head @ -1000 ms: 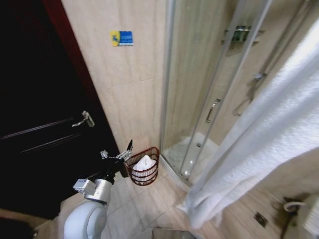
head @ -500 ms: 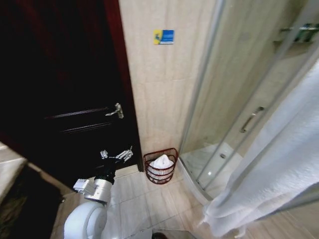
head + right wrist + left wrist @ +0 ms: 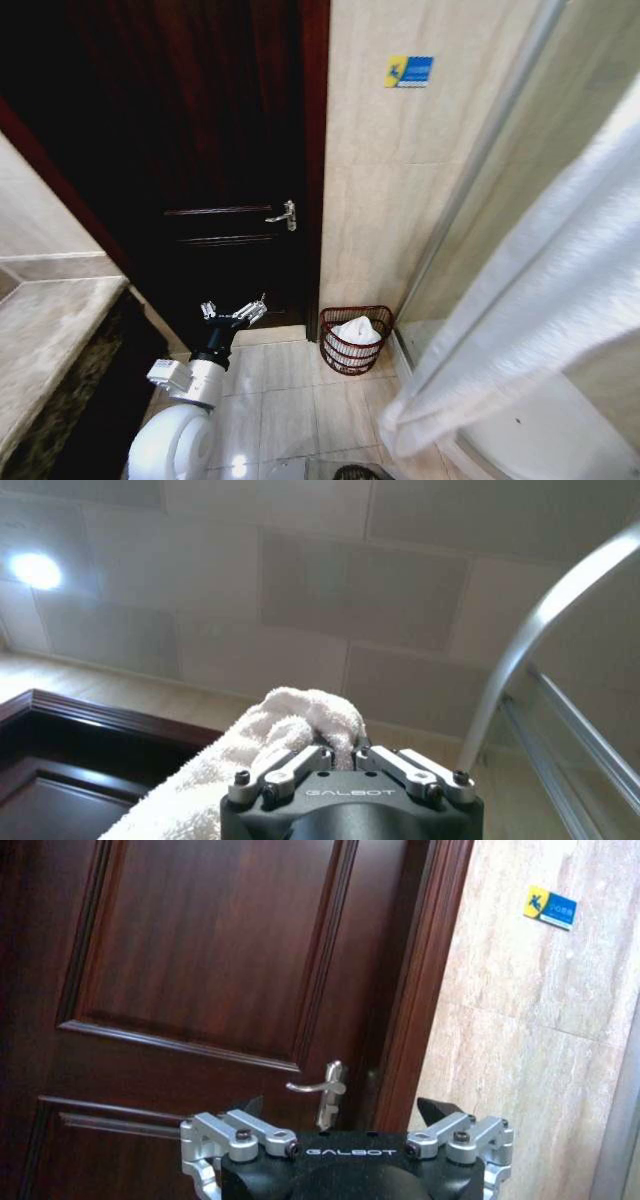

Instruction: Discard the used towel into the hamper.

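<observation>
Observing: head, left wrist and right wrist views, one moment.
Left gripper (image 3: pixel 233 312): was raised in front of the robot in the head view, low in front of the dark wooden door (image 3: pixel 200 170). In the left wrist view the left gripper (image 3: pixel 347 1104) had its two dark fingertips (image 3: pixel 438 1107) spread wide apart with nothing between them (the door handle (image 3: pixel 322 1091) showed through the gap, well beyond it).
Right gripper (image 3: pixel 342 751): seen in the right wrist view, pointing up toward a tiled ceiling. Jaws were closed tight on a fold of the white towel (image 3: pixel 250 769), which bunched at the tips and trailed down one side of the gripper body.
Towel in head view: a broad white towel (image 3: pixel 520 300) hung across the right side of the frame, from upper right down to the floor tiles.
Hamper (image 3: pixel 355 340): stood upright on the floor just beside the beige tiled wall (image 3: pixel 400 200), right of the door frame and left of the shower enclosure's metal frame (image 3: pixel 480 160). Well apart from both grippers.
Hamper contents: a bundled white cloth (image 3: pixel 358 330) sat inside, its top near the rim.
Wall: a small blue and yellow sticker (image 3: pixel 409 71) was fixed high up, above the hamper.
Left side: a stone counter edge (image 3: pixel 50 340) ran along the robot's left.
</observation>
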### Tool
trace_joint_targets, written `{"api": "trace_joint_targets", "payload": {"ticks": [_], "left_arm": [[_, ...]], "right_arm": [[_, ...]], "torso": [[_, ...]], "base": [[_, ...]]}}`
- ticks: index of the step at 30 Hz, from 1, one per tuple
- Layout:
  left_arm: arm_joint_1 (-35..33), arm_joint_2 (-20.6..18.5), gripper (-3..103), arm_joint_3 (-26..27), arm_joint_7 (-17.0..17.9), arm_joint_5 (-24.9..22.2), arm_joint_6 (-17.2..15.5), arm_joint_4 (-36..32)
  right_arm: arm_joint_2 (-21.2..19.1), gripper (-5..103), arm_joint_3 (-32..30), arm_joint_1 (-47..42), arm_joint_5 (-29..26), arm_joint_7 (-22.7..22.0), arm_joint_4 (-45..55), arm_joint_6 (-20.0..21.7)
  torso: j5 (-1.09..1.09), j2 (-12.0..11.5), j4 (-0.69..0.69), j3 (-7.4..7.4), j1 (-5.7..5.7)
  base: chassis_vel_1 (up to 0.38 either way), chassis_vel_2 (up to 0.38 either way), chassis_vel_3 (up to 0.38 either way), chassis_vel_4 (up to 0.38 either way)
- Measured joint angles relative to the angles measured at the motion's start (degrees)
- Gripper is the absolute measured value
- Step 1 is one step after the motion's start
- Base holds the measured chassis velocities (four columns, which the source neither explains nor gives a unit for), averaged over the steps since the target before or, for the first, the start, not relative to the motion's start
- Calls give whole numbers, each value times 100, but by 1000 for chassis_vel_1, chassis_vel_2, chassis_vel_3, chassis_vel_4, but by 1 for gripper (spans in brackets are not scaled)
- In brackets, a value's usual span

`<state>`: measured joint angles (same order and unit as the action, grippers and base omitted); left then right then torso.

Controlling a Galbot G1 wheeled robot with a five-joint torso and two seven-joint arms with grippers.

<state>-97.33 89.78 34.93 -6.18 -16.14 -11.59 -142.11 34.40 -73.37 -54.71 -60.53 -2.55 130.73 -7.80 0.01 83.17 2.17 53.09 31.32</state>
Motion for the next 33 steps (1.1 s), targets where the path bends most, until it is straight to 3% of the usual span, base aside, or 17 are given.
{"api": "trace_joint_targets", "payload": {"ticks": [10,21,33], "left_arm": [[0,1,100,0,0,0,0,0],[0,1,100,0,0,0,0,0],[0,1,100,-1,0,0,0,0]], "right_arm": [[-214,8,671,603,-90,260,-626,9],[-27,8,853,749,-82,491,-547,78],[-152,8,831,770,-130,562,-471,58]], "torso": [[-2,12,2,7,5],[-1,22,2,11,9],[-1,27,2,14,10]], "base": [[0,0,0,0],[0,0,0,0],[-109,94,94,-94]]}}
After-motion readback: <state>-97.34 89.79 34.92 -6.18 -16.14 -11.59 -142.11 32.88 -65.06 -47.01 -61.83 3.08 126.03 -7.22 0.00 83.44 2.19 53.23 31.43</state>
